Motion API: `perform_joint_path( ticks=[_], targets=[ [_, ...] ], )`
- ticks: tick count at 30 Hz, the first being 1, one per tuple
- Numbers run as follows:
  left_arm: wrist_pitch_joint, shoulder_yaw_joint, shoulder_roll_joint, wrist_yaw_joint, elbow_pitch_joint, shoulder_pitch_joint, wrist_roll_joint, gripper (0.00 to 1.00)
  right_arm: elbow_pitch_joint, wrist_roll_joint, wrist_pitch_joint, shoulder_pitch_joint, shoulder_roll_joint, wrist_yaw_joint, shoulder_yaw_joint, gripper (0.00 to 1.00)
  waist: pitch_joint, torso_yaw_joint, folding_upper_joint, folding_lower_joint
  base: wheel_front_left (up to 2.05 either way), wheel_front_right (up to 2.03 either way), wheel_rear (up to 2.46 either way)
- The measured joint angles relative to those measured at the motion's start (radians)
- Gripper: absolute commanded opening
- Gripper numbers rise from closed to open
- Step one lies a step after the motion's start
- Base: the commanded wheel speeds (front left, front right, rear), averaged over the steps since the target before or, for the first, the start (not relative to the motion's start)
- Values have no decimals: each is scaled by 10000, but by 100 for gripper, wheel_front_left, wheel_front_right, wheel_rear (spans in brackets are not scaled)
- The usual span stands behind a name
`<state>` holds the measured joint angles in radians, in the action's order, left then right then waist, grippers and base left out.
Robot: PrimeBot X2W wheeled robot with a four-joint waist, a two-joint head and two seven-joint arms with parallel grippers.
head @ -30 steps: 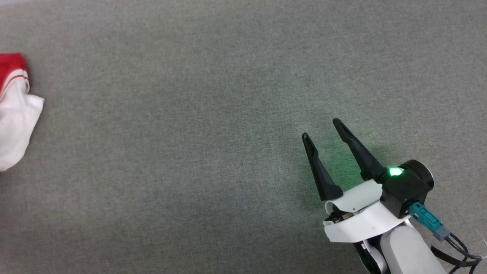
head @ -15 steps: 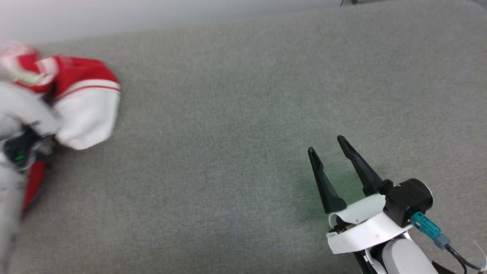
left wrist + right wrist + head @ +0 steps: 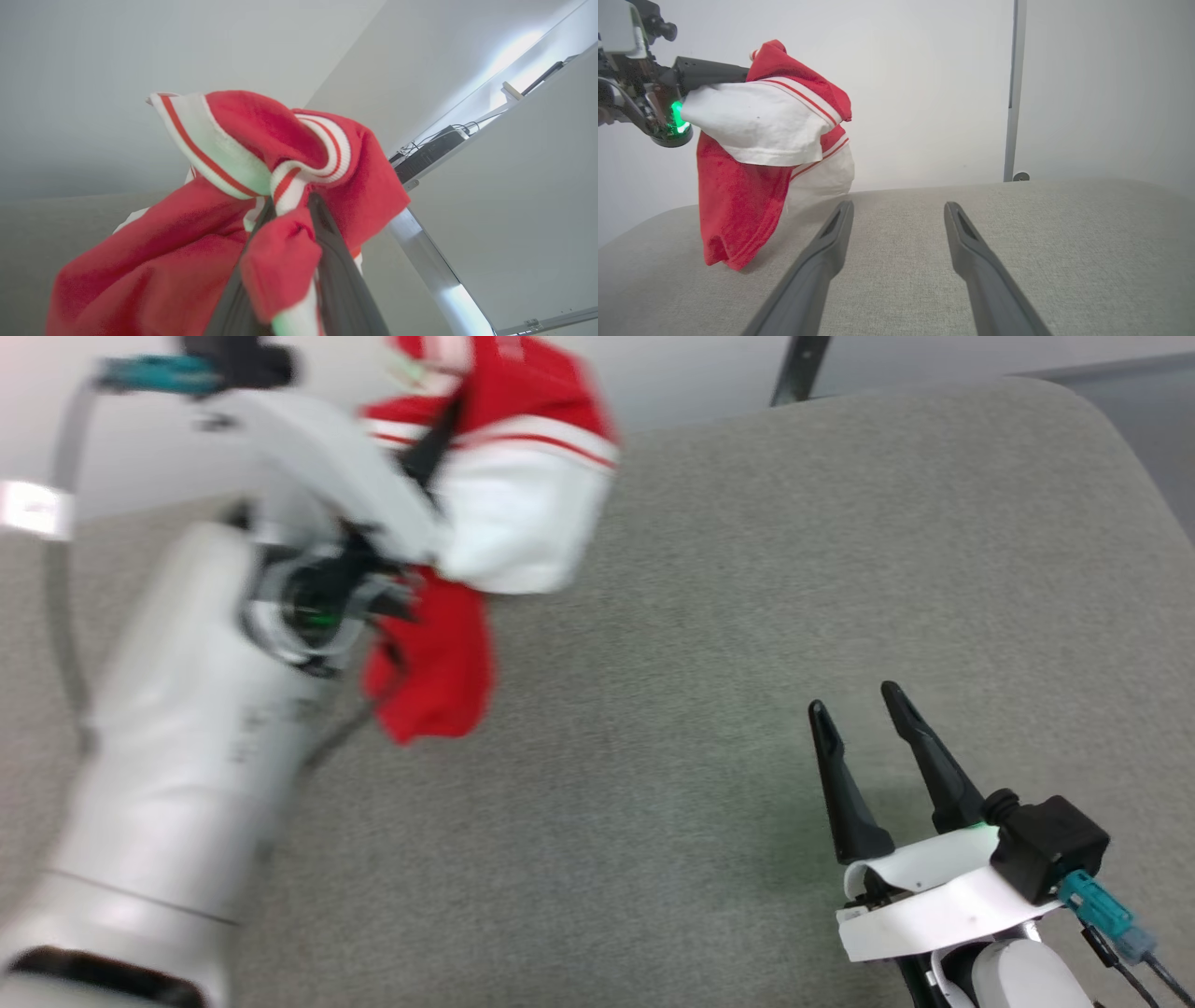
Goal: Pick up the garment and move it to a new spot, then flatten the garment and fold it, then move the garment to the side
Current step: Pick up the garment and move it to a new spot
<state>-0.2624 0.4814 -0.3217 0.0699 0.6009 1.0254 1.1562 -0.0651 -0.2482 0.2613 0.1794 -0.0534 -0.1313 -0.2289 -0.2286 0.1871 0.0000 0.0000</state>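
The left gripper (image 3: 290,204) is raised above the far left part of the grey padded surface (image 3: 672,775), its two dark fingers clamped on the garment (image 3: 738,200) at the red-striped white trim. The garment hangs bunched from that grip, with a white sleeve on top and red cloth drooping below it towards the surface near the far left edge; whether the lowest fold touches cannot be told. Well apart from it, near the front right corner, the right gripper (image 3: 851,700) is held well above the bare surface, fingers spread wide with nothing between them, pointing towards the far edge
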Motion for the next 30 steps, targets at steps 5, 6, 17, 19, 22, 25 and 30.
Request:
perform_joint_path(
  ticks=[5,6,17,19,22,25,30],
  targets=[
    [-357,504,1139,-77,395,-475,320,0,65,-282,0,-39,10,0,213,100,-65,412,0,1,0,0,0],
    [-399,646,1273,-67,575,-604,305,0,67,-339,0,-58,8,0,263,100,-71,502,0,1,0,0,0],
    [-560,2136,1377,184,3139,-625,-1034,0,224,-849,2,-3,8,0,215,100,-324,1485,0,1,0,0,0],
    [-593,2307,1319,232,3578,-508,-1210,0,247,-976,2,-3,8,0,184,100,-404,1635,0,1,0,0,0],
    [-721,2433,1350,286,4178,-296,-1277,0,263,-1060,2,-3,8,0,174,100,-531,1814,0,1,0,0,0],
    [-849,2585,1388,378,4575,-128,-1363,0,268,-1114,0,-3,8,0,173,100,-642,1938,0,1,0,0,0],
    [-792,2644,1461,535,5018,50,-1360,100,272,-1126,2,12,8,0,226,100,-737,2013,0,1,0,0,0]
  ],
)
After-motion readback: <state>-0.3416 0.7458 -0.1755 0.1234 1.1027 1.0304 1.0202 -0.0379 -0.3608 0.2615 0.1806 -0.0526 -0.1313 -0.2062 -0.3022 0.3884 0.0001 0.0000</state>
